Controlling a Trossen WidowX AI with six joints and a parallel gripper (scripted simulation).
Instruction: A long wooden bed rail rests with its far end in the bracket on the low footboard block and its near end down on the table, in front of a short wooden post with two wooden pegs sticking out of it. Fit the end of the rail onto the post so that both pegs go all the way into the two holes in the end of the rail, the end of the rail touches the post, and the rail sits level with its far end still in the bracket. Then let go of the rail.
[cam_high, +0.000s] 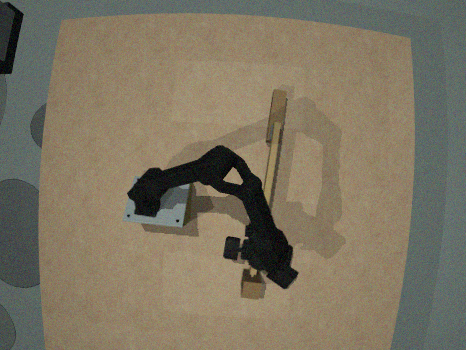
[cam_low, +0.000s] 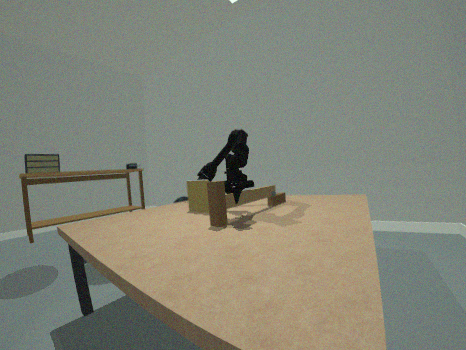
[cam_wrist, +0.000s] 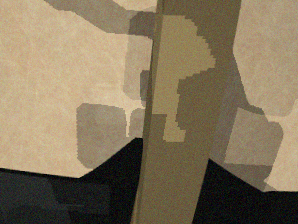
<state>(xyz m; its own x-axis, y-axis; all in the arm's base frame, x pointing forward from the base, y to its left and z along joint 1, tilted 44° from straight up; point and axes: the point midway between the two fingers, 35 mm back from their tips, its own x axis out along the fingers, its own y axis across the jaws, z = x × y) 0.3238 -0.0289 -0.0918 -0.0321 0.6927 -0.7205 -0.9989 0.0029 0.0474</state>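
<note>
The long wooden rail (cam_high: 273, 165) (cam_low: 259, 193) (cam_wrist: 172, 65) runs from the bracket on the low footboard block (cam_high: 279, 102) (cam_low: 280, 199) toward the short wooden post (cam_high: 253, 288) (cam_low: 217, 206). My gripper (cam_low: 237, 196) (cam_wrist: 159, 147) is shut on the rail close to its post end, with one finger on each side. The rail looks raised off the table at this end and roughly level. In the top view a narrow bit of light wood shows between my gripper and the post; I cannot tell whether it is rail end or peg. The holes and peg contact are hidden.
The arm's base plate (cam_high: 157, 218) sits on a block (cam_low: 197, 196) left of the rail. My arm reaches over the rail's near part and hides it from above. A side shelf (cam_low: 82, 173) stands beyond the table (cam_low: 300, 260).
</note>
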